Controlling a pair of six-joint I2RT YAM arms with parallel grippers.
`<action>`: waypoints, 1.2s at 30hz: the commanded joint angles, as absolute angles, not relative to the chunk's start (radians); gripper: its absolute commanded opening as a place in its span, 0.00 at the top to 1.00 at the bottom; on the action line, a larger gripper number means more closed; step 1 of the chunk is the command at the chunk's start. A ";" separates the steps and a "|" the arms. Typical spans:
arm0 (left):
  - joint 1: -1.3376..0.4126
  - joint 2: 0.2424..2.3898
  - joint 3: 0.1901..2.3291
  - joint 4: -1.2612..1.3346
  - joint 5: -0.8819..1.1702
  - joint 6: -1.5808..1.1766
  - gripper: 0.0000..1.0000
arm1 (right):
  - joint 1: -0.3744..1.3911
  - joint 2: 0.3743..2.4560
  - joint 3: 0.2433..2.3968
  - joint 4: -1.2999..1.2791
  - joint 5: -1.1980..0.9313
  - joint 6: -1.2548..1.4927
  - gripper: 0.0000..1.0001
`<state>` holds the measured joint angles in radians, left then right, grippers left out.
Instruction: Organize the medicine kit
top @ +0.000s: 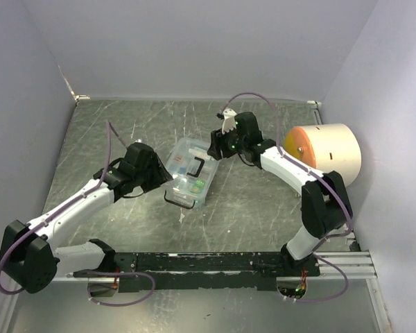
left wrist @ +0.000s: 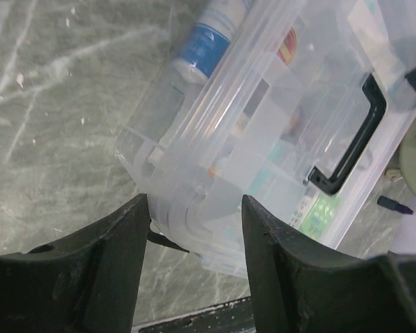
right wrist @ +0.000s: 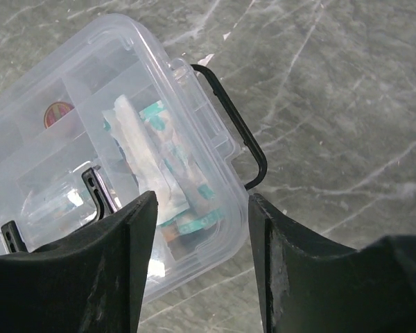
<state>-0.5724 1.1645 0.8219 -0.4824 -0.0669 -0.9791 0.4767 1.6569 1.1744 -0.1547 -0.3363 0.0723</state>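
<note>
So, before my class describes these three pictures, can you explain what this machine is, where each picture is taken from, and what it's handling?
It is two robot arms bolted at the near edge of a table. The wide picture looks down from above and behind them; the other two come from cameras on each wrist. On it lie a clear medicine kit and a cream cylinder with an orange face. The left fingers and right fingers each straddle a corner of the kit; whether they pinch it I cannot tell.
</note>
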 commanded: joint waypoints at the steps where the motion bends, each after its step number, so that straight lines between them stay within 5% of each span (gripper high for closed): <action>1: -0.534 1.252 0.842 -0.433 -0.149 -0.871 0.39 | 0.511 1.632 1.032 -0.249 -0.387 0.209 0.51; 12: -0.473 1.395 0.920 -0.330 -0.015 -0.740 0.52 | 0.534 1.442 0.790 -0.102 -0.411 0.483 0.63; 25: -0.439 1.654 1.148 -0.294 0.206 -0.588 0.49 | 0.678 1.304 0.616 0.068 -0.250 0.796 0.69; 36: -0.397 1.651 1.282 -0.457 0.123 -0.513 0.24 | 0.631 1.171 0.703 -0.033 0.027 0.826 0.42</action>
<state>-0.3985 1.6573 1.2312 -0.2981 0.0341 -0.5522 0.6491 1.2045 0.6682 -0.0002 -0.0555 0.8062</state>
